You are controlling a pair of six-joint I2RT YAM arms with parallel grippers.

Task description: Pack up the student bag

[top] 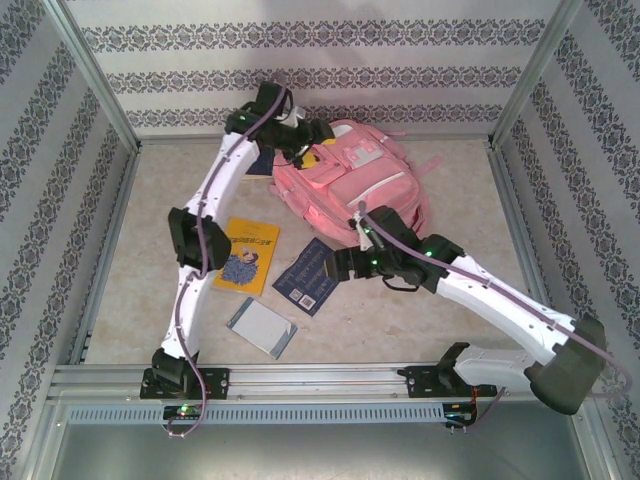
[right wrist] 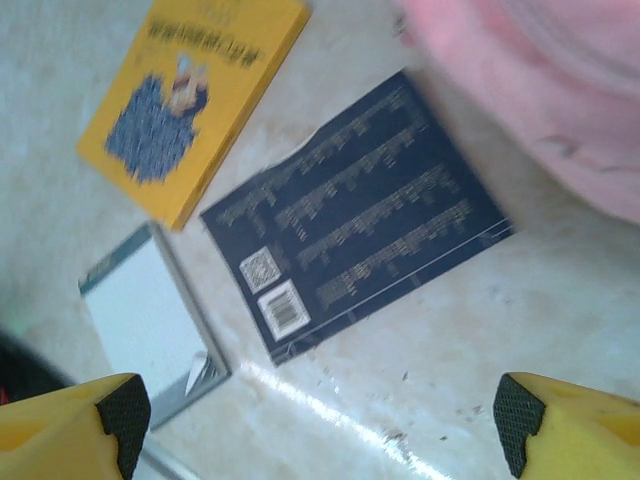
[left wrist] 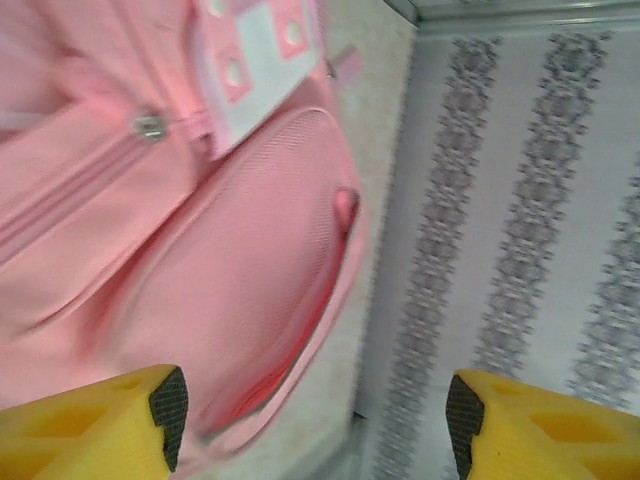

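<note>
The student bag (top: 350, 175), a large pink backpack with a white patch, lies at the back middle of the table. My left gripper (top: 303, 148) hovers at its upper left corner. In the left wrist view the bag's front pocket (left wrist: 220, 260) sits just beyond the gripper (left wrist: 315, 425), which is open with nothing between its yellow fingers (left wrist: 160, 415). My right gripper (top: 335, 265) is open above the table beside a dark blue book (top: 305, 276). In the right wrist view that book (right wrist: 360, 215) lies ahead of the open gripper (right wrist: 320, 430), with bare table between the fingertips.
A yellow book (top: 247, 255) (right wrist: 190, 95) lies left of the dark one. A grey-edged white notebook (top: 262, 327) (right wrist: 150, 320) lies nearer the front rail (top: 320, 378). Patterned walls enclose the table, and the back wall (left wrist: 520, 250) is close to the left gripper.
</note>
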